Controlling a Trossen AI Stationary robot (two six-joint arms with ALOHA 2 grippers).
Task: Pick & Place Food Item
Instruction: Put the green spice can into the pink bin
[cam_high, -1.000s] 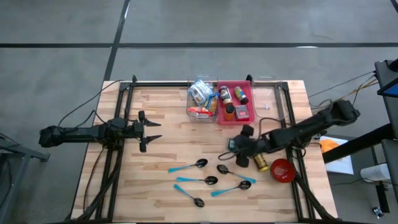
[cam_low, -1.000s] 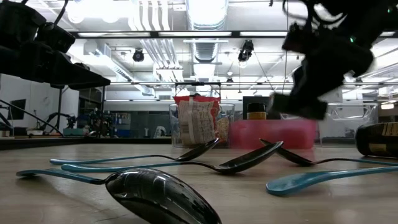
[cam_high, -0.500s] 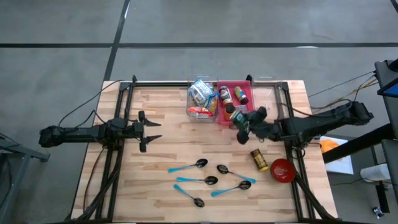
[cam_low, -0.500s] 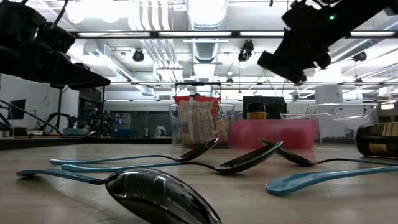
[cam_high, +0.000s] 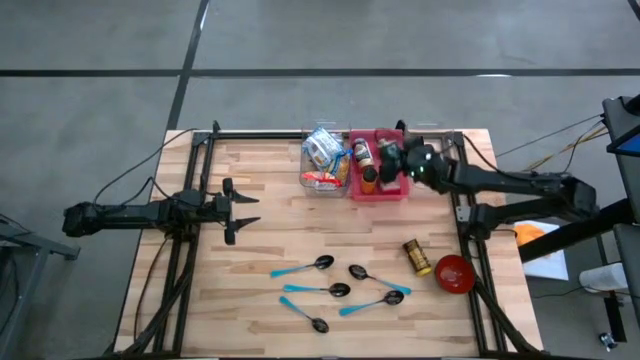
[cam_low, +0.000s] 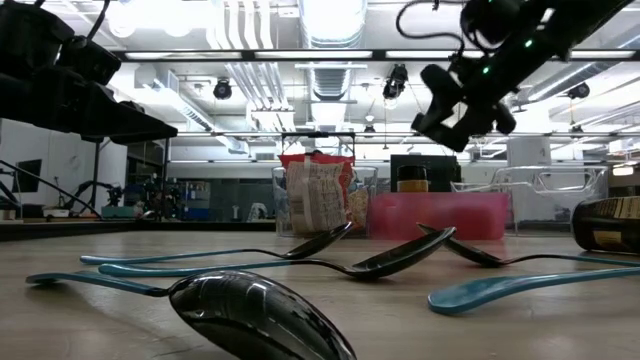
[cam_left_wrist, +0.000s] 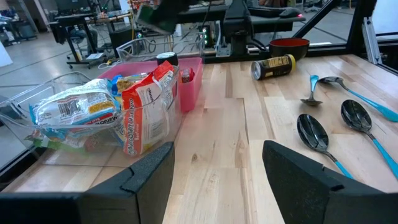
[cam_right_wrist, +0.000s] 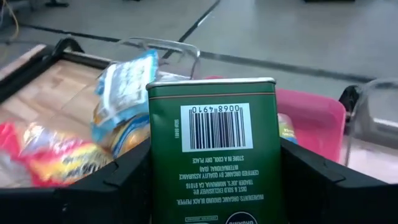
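At the table's (cam_high: 260, 250) far edge a clear bin (cam_high: 322, 165) holds snack bags (cam_left_wrist: 99, 115), and touching it on the right a pink bin (cam_high: 380, 188) holds small bottles (cam_high: 362, 153); a second clear bin (cam_high: 438, 160) stands just right of the pink one, its contents impossible to make out. The right gripper (cam_high: 398, 160) hangs above the pink bin, its fingers (cam_right_wrist: 311, 180) pressed on both sides of a green tin (cam_right_wrist: 212, 149), which shows its barcode to the right wrist camera and sits upside down in the grip. In the low view the same gripper (cam_low: 455, 100) is up in the air over the bins, clear of everything below. The left gripper (cam_high: 240, 210) waits at the table's left side, near nothing, its fingers (cam_left_wrist: 146, 180) spread apart with only bare wood between them. Nearer the front, black spoons with blue handles (cam_high: 335, 290) lie scattered, and to their right a jar (cam_high: 417, 256) lies on its side just beside a red bowl (cam_high: 454, 273).
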